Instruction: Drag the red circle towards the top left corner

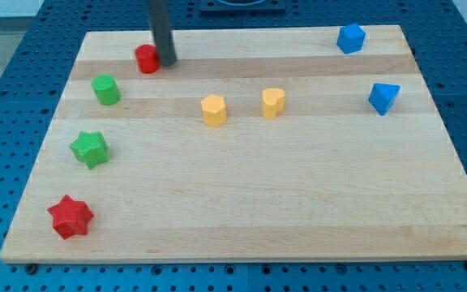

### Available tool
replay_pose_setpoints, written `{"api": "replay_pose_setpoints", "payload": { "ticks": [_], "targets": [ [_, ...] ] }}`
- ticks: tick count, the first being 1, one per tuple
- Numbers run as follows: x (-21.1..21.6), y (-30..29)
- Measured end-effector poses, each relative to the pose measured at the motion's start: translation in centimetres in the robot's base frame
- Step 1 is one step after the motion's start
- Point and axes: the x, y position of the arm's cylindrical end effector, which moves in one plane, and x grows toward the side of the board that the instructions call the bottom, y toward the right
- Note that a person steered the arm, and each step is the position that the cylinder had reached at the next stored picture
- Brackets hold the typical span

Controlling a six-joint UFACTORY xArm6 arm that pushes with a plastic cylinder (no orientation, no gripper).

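Observation:
The red circle (146,59) sits near the board's top left, below the top edge. My tip (166,60) rests on the board right beside it, touching its right side. The dark rod rises from there out of the view's top. The board's top left corner (89,36) lies up and to the left of the red circle.
A green circle (105,89) sits just below left of the red circle, a green star (90,149) and a red star (70,216) further down the left side. Two yellow blocks (213,110) (273,103) sit mid-board. Two blue blocks (350,38) (383,97) are at the top right.

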Motion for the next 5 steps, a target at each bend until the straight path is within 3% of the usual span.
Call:
{"api": "replay_pose_setpoints", "payload": {
  "ticks": [2,5],
  "targets": [
    [0.0,-1.8],
    [-3.6,25.2]
  ]
}}
